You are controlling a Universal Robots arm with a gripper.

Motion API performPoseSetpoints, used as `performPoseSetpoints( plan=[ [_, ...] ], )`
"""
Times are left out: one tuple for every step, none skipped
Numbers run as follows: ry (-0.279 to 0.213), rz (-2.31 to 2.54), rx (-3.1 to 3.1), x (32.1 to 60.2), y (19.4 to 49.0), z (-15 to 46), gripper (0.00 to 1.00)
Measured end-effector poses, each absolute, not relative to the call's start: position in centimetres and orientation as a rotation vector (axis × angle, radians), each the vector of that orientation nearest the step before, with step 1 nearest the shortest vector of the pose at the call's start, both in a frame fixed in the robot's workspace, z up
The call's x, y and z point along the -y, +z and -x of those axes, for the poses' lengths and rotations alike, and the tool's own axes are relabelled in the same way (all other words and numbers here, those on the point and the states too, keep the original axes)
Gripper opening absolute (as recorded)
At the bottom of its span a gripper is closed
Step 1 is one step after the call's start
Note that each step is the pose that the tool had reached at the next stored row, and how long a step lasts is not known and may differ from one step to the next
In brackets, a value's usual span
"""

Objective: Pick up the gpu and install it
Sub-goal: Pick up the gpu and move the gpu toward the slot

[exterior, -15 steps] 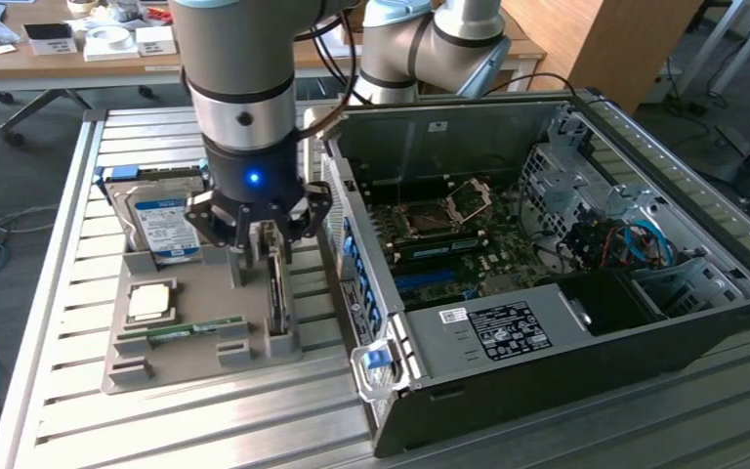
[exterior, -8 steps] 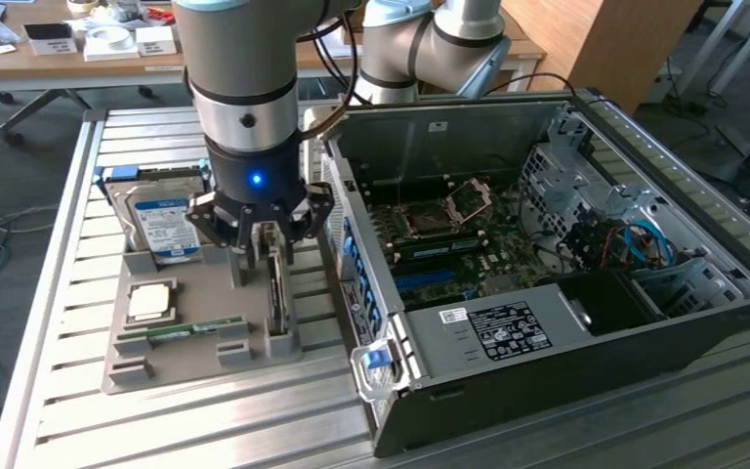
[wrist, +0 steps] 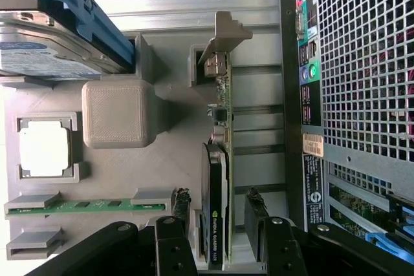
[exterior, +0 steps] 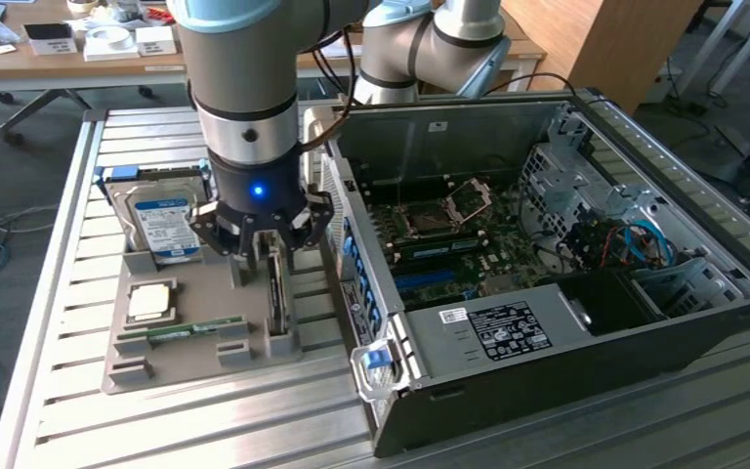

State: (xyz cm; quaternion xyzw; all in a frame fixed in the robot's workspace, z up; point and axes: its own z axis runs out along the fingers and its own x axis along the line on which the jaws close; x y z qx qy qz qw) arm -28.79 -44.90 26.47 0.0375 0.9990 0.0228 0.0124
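The arm is a stout silver-grey tube with pale blue joint caps and a black band, a thin black cable running beside it, and its black wrist bears a small glowing blue light above a black gripper — linked fingers with round pins at the joints.

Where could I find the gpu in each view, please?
Exterior view: the gpu stands on edge in the gray holder, under the gripper.
Wrist view: the gpu stands between the gripper's open fingers.
Shared landmark: the hard drive with the blue-white label, in the same holder.
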Motion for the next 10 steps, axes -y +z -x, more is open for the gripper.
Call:
performPoseSetpoints(
  plan=[
    [0.071,-0.117,-3.114,44.9,26.4,28.8,0.47],
    [0.071,-0.117,-3.114,44.9,26.3,28.7,0.47],
    [0.071,-0.117,-3.114,44.9,26.2,28.7,0.47],
    [0.071,-0.117,-3.114,44.9,26.0,28.7,0.47],
    [0.071,-0.117,-3.114,44.9,25.9,28.7,0.47],
    [0.071,-0.117,-3.114,44.9,25.7,28.7,0.47],
    [0.071,-0.117,-3.114,44.9,25.5,28.7,0.47],
    [0.071,-0.117,-3.114,44.9,25.4,28.7,0.47],
    [0.071,-0.117,-3.114,44.9,25.2,28.7,0.47],
    [0.071,-0.117,-3.114,44.9,25.0,28.7,0.47]
  ],
)
